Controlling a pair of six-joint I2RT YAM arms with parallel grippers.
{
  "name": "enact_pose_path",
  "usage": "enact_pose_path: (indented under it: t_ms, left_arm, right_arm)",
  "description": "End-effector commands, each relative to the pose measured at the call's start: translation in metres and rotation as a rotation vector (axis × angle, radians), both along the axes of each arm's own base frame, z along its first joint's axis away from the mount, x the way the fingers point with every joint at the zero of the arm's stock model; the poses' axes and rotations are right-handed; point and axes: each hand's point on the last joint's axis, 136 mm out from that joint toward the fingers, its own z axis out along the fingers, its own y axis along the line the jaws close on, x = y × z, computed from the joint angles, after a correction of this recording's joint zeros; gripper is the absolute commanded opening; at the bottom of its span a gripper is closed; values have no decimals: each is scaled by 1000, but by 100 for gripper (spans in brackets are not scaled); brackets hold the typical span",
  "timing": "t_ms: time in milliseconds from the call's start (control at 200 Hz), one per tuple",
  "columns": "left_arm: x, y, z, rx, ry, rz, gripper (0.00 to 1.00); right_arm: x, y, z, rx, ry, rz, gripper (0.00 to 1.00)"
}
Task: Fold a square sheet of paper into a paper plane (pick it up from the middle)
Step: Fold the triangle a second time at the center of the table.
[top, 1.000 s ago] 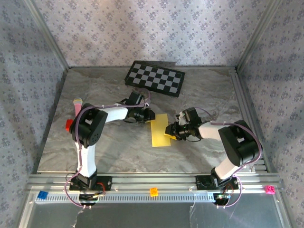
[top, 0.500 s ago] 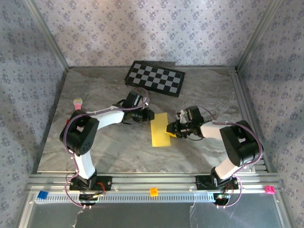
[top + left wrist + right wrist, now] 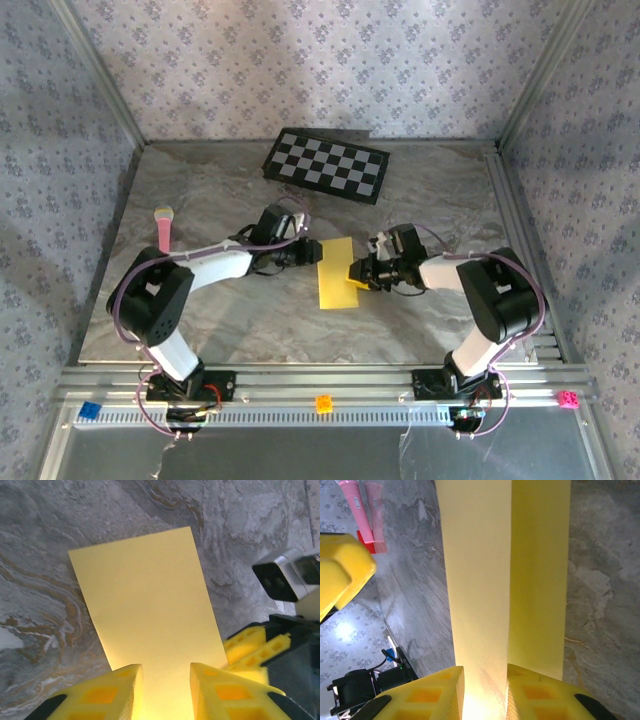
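The square sheet of paper (image 3: 333, 282) is yellow and folded to a narrow rectangle in the middle of the table. My left gripper (image 3: 311, 252) sits at its far left edge. In the left wrist view the paper (image 3: 145, 595) lies flat under that open gripper (image 3: 166, 672), whose jaws stand a little apart. My right gripper (image 3: 357, 272) is at the paper's right edge. In the right wrist view a raised strip of paper (image 3: 477, 555) runs into the narrow gap of the right gripper (image 3: 485, 672), beside a flat strip; the jaws stand slightly apart.
A black-and-white checkerboard (image 3: 326, 167) lies at the back. A pink marker (image 3: 162, 228) rests at the left. Small orange (image 3: 323, 403), blue (image 3: 90, 409) and pink (image 3: 568, 399) blocks sit on the front rail. The side rails (image 3: 515, 215) bound the table.
The left arm's elbow has swung out to the left and its jaws have widened a little. The right jaws have narrowed round the paper strip. The paper stays in place.
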Motion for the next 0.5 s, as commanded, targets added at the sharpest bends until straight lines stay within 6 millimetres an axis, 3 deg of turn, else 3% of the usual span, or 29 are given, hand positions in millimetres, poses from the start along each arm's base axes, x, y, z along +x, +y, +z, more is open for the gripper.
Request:
enact_pose_path:
  t_ms: [0,370,495]
  left_arm:
    - [-3,-13,31,-40,-154,-43,33]
    - [-37,-6,39,46,-473,-143,37]
    - [-54,-12,37,128,-599,-265,39]
  right_arm:
    - [3,6,7,22,-7,18,23]
    - [14,1,11,0,-18,-50,10]
    - [20,1,15,10,-20,-82,7]
